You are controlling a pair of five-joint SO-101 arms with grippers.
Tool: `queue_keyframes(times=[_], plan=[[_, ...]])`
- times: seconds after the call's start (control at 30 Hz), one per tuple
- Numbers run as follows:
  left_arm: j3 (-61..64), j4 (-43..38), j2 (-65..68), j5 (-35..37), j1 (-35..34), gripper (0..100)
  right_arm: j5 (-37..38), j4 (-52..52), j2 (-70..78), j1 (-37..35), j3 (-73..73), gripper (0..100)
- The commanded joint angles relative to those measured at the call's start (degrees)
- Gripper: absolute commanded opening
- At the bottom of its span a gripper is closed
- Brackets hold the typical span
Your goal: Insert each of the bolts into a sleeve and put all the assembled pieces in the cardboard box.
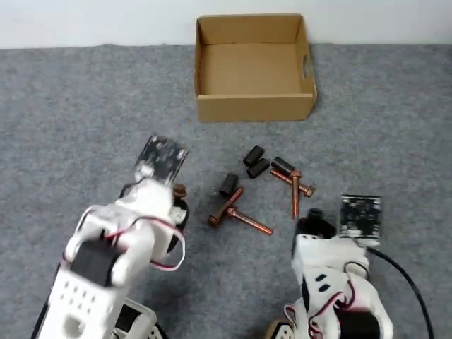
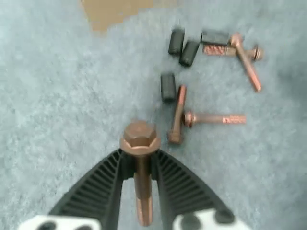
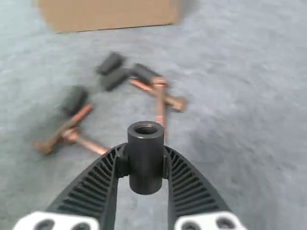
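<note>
At the far side of the grey worktop (image 1: 70, 127) stands the open brown cardboard box (image 1: 254, 107). The left gripper (image 2: 140, 155) is clamped on a copper hex-head bolt (image 2: 142, 184), the right gripper (image 3: 144, 152) on a black cylindrical sleeve (image 3: 145, 165). Line shank with bore squarely before pushing.

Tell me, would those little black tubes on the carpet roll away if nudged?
Probably only a little: the black sleeves are round and lie on their sides, but the fuzzy carpet should stop them quickly. They look rigid; the one in the right claw shows no squashing.
</note>
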Motion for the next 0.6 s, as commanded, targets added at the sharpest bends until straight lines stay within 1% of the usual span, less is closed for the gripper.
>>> queue_keyframes(times=[0.0,0.1,0.2,0.33,0.4,0.47,0.57], plan=[[3.8,-5.6,-12.1,5.7,-0.4,0,0.1,-2.9,0.5,-5.1,-0.9,0.8],[8.9,-10.0,-22.2,9.6,-0.4,0,4.0,-4.6,0.4,-9.6,-0.9,0.8],[14.1,-13.7,-31.0,10.3,0.0,0,6.9,-6.8,0.5,-13.9,-0.8,0.8],[19.2,-16.5,-39.8,11.0,0.1,0,8.0,-8.8,0.6,-20.2,-0.8,0.8],[19.3,-17.4,-40.0,14.3,0.1,0,8.1,-9.6,0.6,-23.0,-0.5,0.8],[19.1,-19.2,-39.3,19.8,0.2,0,8.1,-10.3,0.7,-25.5,0.0,0.8],[19.5,-24.8,-39.3,26.8,-0.1,0,9.5,-11.9,0.7,-28.1,1.7,0.8]])
